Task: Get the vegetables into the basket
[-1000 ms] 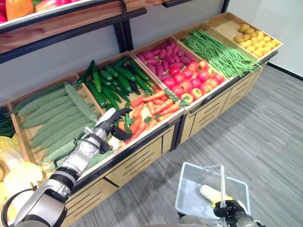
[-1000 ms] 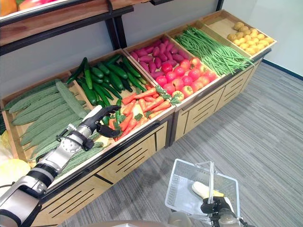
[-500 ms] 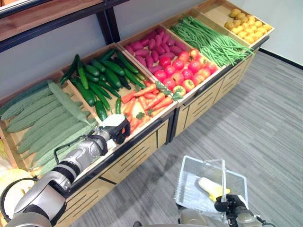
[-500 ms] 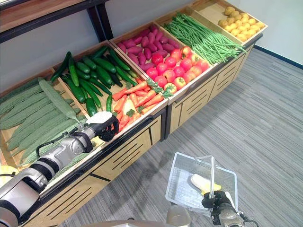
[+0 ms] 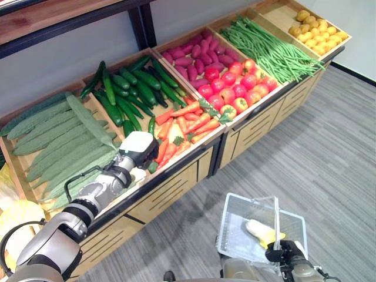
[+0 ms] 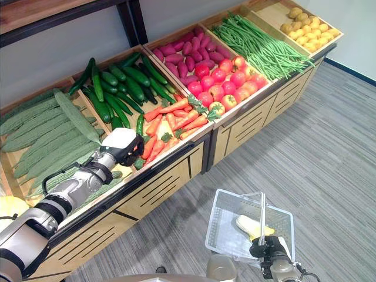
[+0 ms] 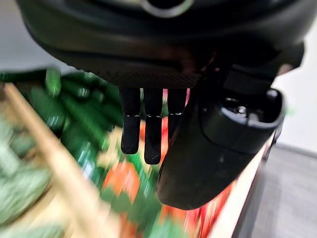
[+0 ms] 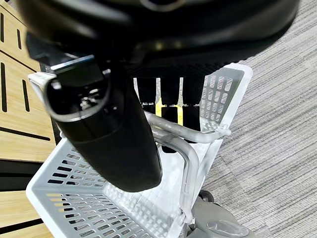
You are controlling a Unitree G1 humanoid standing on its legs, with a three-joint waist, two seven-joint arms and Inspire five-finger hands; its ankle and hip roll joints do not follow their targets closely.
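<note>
My left hand (image 5: 137, 147) hovers palm down over the front left corner of the carrot bin (image 5: 187, 124), right by the wooden divider. In the left wrist view its fingers (image 7: 148, 133) hang straight above the carrots (image 7: 124, 181) and hold nothing. My right hand (image 5: 281, 254) is shut on the handle (image 8: 184, 148) of a white plastic basket (image 5: 235, 232), which hangs low over the floor at the lower right. One pale yellow vegetable (image 5: 262, 231) lies in the basket.
The wooden stand also holds ridged green gourds (image 5: 59, 141), cucumbers (image 5: 126, 97), purple sweet potatoes (image 5: 191, 59), tomatoes (image 5: 235, 88), green beans (image 5: 270, 50) and yellow potatoes (image 5: 317, 29). A dark shelf runs above it. Grey floor (image 5: 329, 147) lies open to the right.
My left hand has turned palm down and dropped from above the cucumbers and carrots to the carrot bin's front corner. The camera has shifted. The right hand still holds the basket.
</note>
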